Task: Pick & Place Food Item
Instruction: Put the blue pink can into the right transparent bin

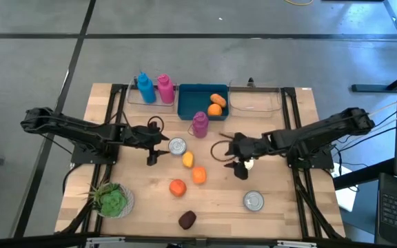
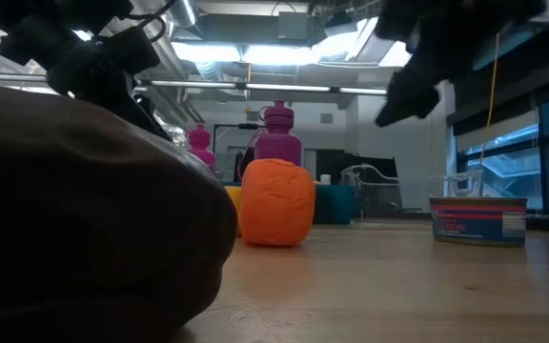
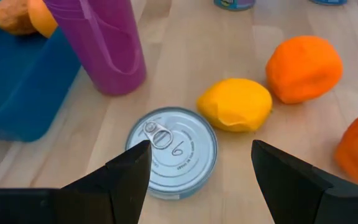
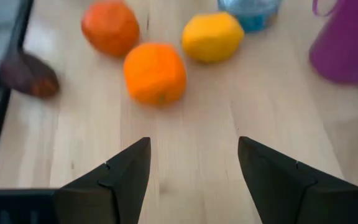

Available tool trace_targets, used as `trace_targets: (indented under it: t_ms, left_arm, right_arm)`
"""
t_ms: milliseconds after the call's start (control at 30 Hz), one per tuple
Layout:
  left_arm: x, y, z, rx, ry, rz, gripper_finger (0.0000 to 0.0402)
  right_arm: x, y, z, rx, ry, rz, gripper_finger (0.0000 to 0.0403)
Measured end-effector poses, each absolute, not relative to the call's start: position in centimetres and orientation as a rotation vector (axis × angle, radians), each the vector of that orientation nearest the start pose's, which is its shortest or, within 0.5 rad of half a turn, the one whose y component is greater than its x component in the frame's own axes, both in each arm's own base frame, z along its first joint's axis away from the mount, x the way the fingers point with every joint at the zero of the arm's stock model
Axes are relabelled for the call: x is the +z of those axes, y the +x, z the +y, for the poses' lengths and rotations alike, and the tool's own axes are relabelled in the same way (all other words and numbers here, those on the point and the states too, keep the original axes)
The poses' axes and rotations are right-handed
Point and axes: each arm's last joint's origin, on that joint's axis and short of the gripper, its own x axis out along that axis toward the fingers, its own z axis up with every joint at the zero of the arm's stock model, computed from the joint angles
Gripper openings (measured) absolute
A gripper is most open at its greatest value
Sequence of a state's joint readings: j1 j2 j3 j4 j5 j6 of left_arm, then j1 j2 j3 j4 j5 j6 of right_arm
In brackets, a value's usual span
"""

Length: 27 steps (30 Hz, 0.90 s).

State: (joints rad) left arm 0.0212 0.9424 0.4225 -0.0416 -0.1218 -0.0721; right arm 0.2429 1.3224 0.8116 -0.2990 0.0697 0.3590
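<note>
Yellow fruit, a lemon [image 1: 187,160], lies near the middle of the desk [image 1: 281,213], and it reads as one possible food item for the pick. Taking the high view as a clock face centred on the lemon, a tin [image 1: 177,145] sits just beside it at 11 o'clock, an orange [image 1: 199,175] just beside it at 5 o'clock, and a second orange [image 1: 177,187] a little farther off at 7 o'clock. A purple bottle [image 1: 199,124] stands at 1 o'clock, against the near edge of a blue bin [image 1: 188,108] that already holds orange pieces and looks like the place to put food.

From the left tool [image 1: 153,147] the lemon lies at about 4 o'clock, with the tin between them. The right tool [image 1: 236,160] is at the lemon's 3 o'clock, farther away but with bare desk in between. So the left arm is nearer, though its straight path crosses the tin. The lemon's long axis seems to run roughly 12 to 6, but this is hard to judge.

Both tools have their fingers spread, hold nothing and touch nothing. In the left wrist view the fingers [image 3: 126,177] frame the tin, with the lemon just beyond. In the right wrist view the fingers [image 4: 124,180] frame bare wood, the fruit well ahead.
</note>
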Motion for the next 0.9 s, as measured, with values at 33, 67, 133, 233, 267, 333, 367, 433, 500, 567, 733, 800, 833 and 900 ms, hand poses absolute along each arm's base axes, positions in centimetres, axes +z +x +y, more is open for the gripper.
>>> trace_targets:
  t_ms: [33, 67, 133, 233, 267, 333, 367, 433, 500, 567, 733, 800, 833, 900]
  left_arm:
    - [19.7, 18.9, 0.8, 0.165, -0.043, 0.550, 0.0265]
    - [19.7, 18.9, 0.8, 0.174, -0.046, 0.541, 0.0265]
    - [19.8, 19.0, 0.8, 0.180, -0.050, 0.526, 0.0265]
    - [20.0, 19.1, 0.8, 0.182, -0.057, 0.506, 0.0265]
    - [20.0, 19.1, 0.8, 0.181, -0.058, 0.504, 0.0265]
    - [20.0, 19.1, 0.8, 0.181, -0.058, 0.501, 0.0265]
    - [20.0, 19.1, 0.8, 0.181, -0.058, 0.501, 0.0265]
    - [20.0, 19.1, 0.8, 0.182, -0.062, 0.500, 0.0265]
    - [20.1, 19.1, 0.8, 0.184, -0.071, 0.497, 0.0265]
    - [20.1, 19.2, 0.8, 0.185, -0.077, 0.489, 0.0265]
    - [20.2, 19.2, 0.8, 0.189, -0.102, 0.482, 0.0265]
    - [20.2, 19.2, 0.8, 0.189, -0.104, 0.482, 0.0265]
    - [20.2, 19.2, 0.8, 0.189, -0.104, 0.482, 0.0265]
    - [20.2, 19.2, 0.8, 0.189, -0.104, 0.482, 0.0265]
  right_arm:
    - [22.6, 25.6, 6.5, 0.015, 0.198, 0.840, 0.0239]
    - [22.9, 25.5, 7.0, 0.006, 0.191, 0.859, 0.0239]
    - [23.2, 24.9, 7.7, -0.020, 0.189, 0.908, 0.0239]
    - [22.9, 23.9, 8.9, -0.076, 0.196, 0.970, 0.0239]
    - [22.6, 23.6, 9.2, -0.094, 0.203, 0.981, 0.0239]
    - [22.0, 23.1, 9.8, -0.124, 0.223, 0.995, 0.0239]
    - [21.7, 22.9, 10.1, -0.141, 0.230, 0.999, 0.0239]
    - [21.1, 22.7, 10.8, -0.170, 0.240, 1.002, 0.0239]
    - [20.6, 22.5, 11.4, -0.199, 0.233, 1.004, 0.0239]
    - [20.0, 22.5, 12.1, -0.227, 0.216, 0.998, 0.0239]
    - [18.2, 22.6, 13.3, -0.270, 0.193, 1.036, 0.0239]
    - [17.4, 22.6, 13.6, -0.289, 0.178, 1.054, 0.0239]
    - [17.0, 22.6, 13.8, -0.304, 0.166, 1.057, 0.0239]
    - [16.4, 22.7, 14.0, -0.331, 0.144, 1.055, 0.0239]
